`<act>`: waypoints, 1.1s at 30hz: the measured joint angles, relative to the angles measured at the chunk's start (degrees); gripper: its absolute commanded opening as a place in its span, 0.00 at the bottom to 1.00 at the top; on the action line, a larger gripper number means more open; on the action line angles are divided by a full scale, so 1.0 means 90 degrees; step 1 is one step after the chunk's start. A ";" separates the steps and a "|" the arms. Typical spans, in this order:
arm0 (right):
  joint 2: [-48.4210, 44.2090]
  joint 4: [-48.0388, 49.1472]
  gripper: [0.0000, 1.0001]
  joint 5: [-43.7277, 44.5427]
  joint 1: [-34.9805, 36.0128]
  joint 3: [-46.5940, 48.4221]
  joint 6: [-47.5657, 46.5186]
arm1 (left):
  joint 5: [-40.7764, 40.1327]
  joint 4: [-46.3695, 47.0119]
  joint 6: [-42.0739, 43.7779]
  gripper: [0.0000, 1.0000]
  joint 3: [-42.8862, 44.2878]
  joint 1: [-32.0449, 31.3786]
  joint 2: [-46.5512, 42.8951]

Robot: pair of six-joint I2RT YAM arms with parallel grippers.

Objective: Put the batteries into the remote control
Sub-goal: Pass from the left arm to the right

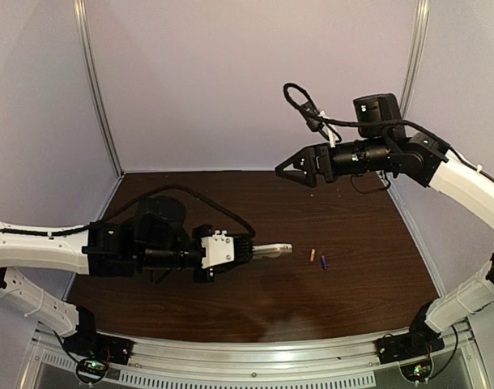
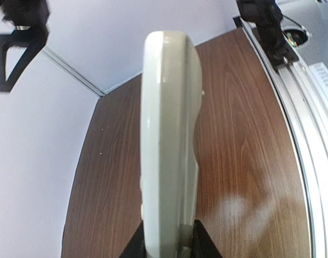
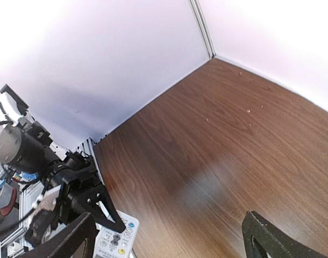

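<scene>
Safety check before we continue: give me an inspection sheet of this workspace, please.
Surface: dark wood table, few pale specks.
Job's things: remote in left end effector; two batteries on table beyond its tip.
Clutter: nothing seen.
End effectors: left shut on remote; right end effector open, raised, empty.
Cables: black cable loops on both arms.
Surroundings: pale walls, metal rail at near edge.
</scene>
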 measured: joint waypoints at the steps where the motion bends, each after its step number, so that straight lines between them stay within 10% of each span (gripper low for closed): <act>1: -0.0206 0.0216 0.95 0.0039 0.0000 -0.0148 0.0029 | 0.0177 0.0049 -0.0170 0.08 -0.0015 0.0148 -0.0117; 19: -0.1042 0.2157 0.88 -0.0877 0.0362 -0.1523 0.0070 | 0.3708 0.1530 -0.3674 0.08 -0.0024 0.1860 -0.0750; 33: -0.0969 0.2358 0.59 -0.0996 0.1110 -0.1523 -0.0024 | 0.5005 0.2856 -0.5530 0.08 0.0022 0.2251 0.0027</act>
